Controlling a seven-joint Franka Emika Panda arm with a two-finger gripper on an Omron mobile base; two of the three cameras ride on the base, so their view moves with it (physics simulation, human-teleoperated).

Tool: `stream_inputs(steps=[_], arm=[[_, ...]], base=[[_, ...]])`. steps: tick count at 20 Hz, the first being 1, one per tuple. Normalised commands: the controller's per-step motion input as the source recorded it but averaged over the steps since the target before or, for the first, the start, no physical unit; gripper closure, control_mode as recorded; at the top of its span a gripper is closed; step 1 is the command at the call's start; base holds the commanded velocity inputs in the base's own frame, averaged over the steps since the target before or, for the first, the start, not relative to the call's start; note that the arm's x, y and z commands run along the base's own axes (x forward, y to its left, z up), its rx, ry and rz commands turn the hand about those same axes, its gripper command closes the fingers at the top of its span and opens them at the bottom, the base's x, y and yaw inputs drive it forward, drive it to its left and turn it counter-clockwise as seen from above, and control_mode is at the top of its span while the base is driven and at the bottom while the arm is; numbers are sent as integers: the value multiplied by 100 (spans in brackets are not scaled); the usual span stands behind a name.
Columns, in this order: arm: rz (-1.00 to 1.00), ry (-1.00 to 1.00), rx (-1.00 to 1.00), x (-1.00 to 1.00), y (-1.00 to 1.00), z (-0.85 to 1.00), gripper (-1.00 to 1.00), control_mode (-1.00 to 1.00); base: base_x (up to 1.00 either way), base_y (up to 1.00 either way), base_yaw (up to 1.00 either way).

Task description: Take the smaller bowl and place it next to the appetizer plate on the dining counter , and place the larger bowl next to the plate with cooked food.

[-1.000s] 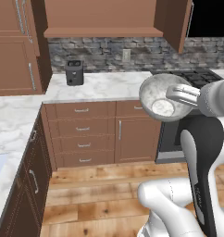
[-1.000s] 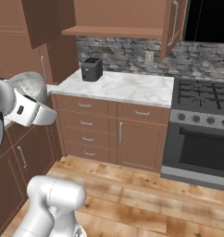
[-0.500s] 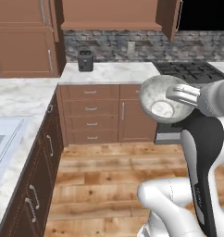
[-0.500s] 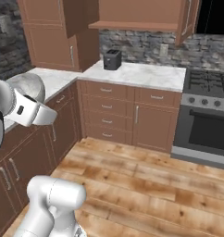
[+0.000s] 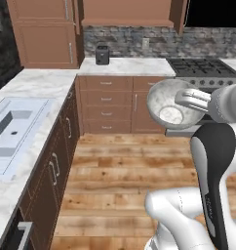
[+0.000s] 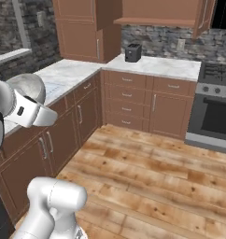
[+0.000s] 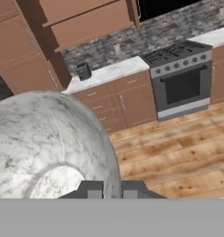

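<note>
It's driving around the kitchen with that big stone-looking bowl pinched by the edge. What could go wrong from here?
The gripper is shut on just the rim of the larger bowl, which hangs tipped on its side over the wooden floor; a jolt might make it slip and drop. Carried out in front of the arm, the bowl could also clip the cabinets close beside it in the right base view as the base turns.

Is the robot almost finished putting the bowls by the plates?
Not yet. Nothing looks finished: no plate and no dining counter can be seen from here. In hand: the gripper has its jaws shut on the rim of a marbled bowl, carried in the air above the wooden floor. Its deep shape suggests the larger bowl, though I can't be sure. Left: set this bowl beside its plate; whether the other bowl is placed can't be told.
</note>
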Motion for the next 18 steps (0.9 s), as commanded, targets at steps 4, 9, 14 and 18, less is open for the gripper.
stream_inputs(steps=[4, 9, 14, 18], arm=[[0, 0, 0, 0, 0, 0, 100, 100], [0, 0, 0, 0, 0, 0, 100, 100], [0, 0, 0, 0, 0, 0, 100, 100], [0, 0, 0, 0, 0, 0, 100, 100]], base=[[-100, 9, 21], [-100, 28, 12], [-100, 35, 10], [-100, 40, 15]])
